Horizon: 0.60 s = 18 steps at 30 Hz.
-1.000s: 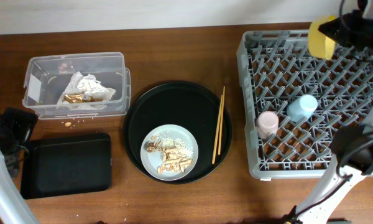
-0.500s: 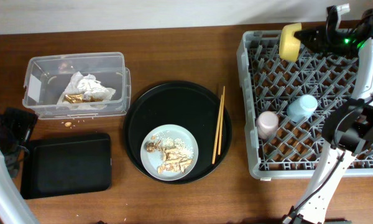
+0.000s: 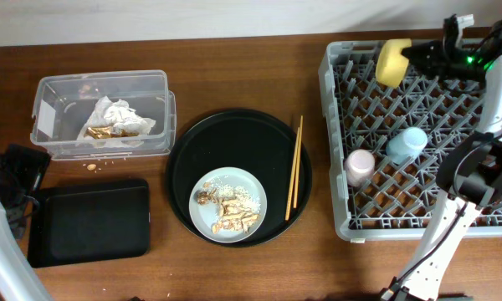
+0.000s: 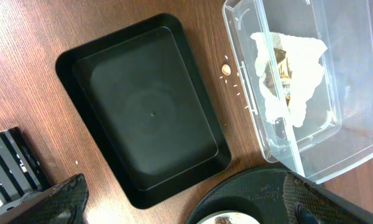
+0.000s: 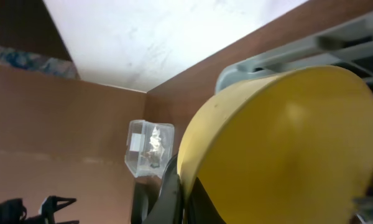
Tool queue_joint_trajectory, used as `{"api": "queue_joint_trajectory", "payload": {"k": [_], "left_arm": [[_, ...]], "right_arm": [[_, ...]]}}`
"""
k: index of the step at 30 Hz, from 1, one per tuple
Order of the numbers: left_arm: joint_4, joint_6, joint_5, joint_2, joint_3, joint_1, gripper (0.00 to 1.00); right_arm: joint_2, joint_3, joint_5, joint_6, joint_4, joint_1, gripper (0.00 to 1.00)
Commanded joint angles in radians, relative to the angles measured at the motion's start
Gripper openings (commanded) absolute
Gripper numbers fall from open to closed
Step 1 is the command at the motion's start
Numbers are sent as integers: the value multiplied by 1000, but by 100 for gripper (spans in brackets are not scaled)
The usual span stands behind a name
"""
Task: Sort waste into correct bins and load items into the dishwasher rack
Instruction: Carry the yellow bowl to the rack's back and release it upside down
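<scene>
Dishwasher rack (image 3: 339, 125) fills the right of the frame, with the yellow bowl (image 3: 391, 61) at its top-left corner.
The bowl is tipped on edge, long axis up-down the frame. The right gripper (image 3: 414, 55) clamps its rim; the left gripper (image 4: 186, 205) is spread wide and empty.

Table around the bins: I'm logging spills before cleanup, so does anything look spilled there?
Yes. A small brown crumb and a few white specks lie on the table between the clear box and the flat black tray, outside both bins.
</scene>
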Motion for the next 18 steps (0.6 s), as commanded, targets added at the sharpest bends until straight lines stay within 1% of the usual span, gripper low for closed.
{"api": "queue_joint_trajectory", "payload": {"k": [1, 3, 5, 6, 11, 15, 18], "left_arm": [[2, 15, -7, 0, 6, 5, 99], [2, 15, -7, 0, 6, 5, 99], [1, 15, -7, 0, 6, 5, 99], [2, 15, -7, 0, 6, 5, 99], [2, 15, -7, 0, 6, 5, 99], [2, 15, -7, 0, 6, 5, 99], [2, 15, -7, 0, 6, 5, 99]], "right_arm": [[11, -5, 153, 60, 0, -39, 6], [8, 2, 155, 69, -9, -54, 17], [-13, 9, 164, 74, -25, -80, 23], [-31, 14, 201, 90, -38, -93, 28], [-140, 34, 388, 132, -111, -136, 47], [-243, 38, 497, 155, -125, -137, 50], [-299, 38, 615, 169, -132, -90, 49]]}}
